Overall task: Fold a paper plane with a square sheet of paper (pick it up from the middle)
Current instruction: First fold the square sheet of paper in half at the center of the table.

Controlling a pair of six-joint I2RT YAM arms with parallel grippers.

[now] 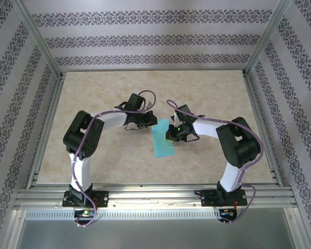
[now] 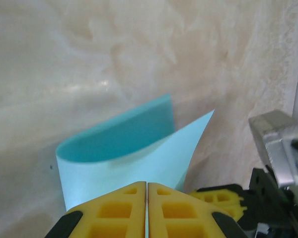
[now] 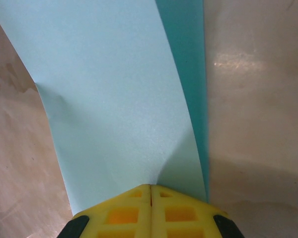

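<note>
Near the middle of the tabletop [image 1: 93, 104], between the two arms, sits the square sheet of paper [image 1: 161, 142], doubled over on itself into a long narrow strip, not a flat square. Whether its far end rests on the surface or hangs just above it I cannot tell.

The left fingers [image 2: 139, 210] are slightly open near one edge of it. In the left wrist view the sheet [image 2: 129, 163] rises beyond them and curls over, a darker turquoise layer bowing behind the paler one. The right fingers [image 3: 144, 206] are closed on the paper [image 3: 119, 99], which runs away from them as a pale band with a darker layer along its right side.

Gripping from the right side alone looks meant to keep the free edges matched while the bend is a soft loop, ready to be pressed into the centre crease. That crease does not look sharp yet, so I judge the task at its first fold.

Count: one sheet, two layers, two arms, two pairs of fingers, only the right pair pinching the sheet.
</note>
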